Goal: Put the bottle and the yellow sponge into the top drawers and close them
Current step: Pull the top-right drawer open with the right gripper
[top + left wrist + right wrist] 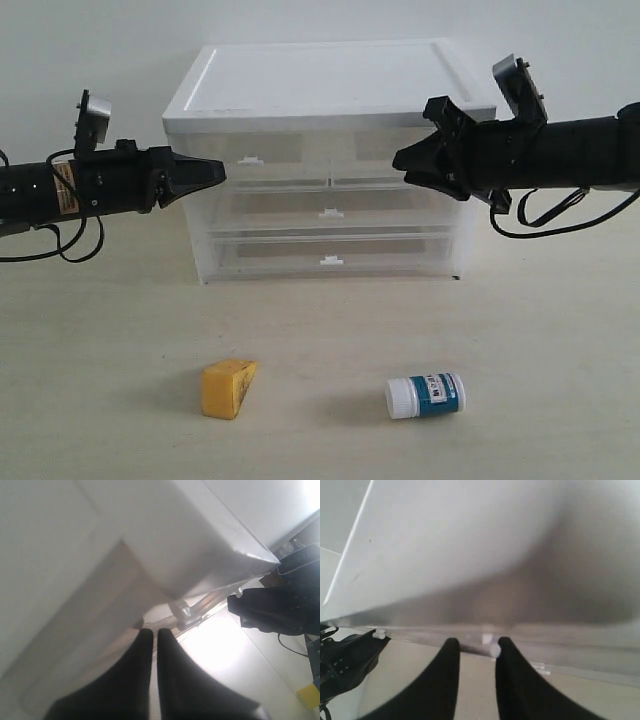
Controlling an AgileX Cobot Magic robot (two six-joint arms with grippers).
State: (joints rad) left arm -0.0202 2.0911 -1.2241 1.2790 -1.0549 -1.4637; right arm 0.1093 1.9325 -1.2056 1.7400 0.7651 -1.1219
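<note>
Broadly, the pale table (pixel 560 380) carries a white cabinet (pixel 320 85) at the back, with two loose things lying out in front of it. Two dark arms reach in level from either side, both at the height of the cabinet's upper row.

The left hand (pixel 218 172) is clenched on nothing. Its fingers (pixel 142 645) sit almost together, pointing at the left top drawer (pixel 280 150). That drawer's tab (pixel 181 611) is just ahead of the tips, not between them.

The right hand (pixel 398 160) is in front of the right top drawer (pixel 370 148). Its fingers (pixel 451 652) stand apart, and the small white tab (pixel 489 642) of that drawer sits in the gap at their tips. It is close to one finger and clear of the other, so it is not clamped. Both top drawers look pushed in flush with the cabinet front.

The bottle (pixel 425 395) lies on its side on the table, right of centre in the exterior view, white cap pointing left. The sponge (pixel 228 388) rests on the table left of centre, well apart from the bottle. Neither hand is near either one.
</note>
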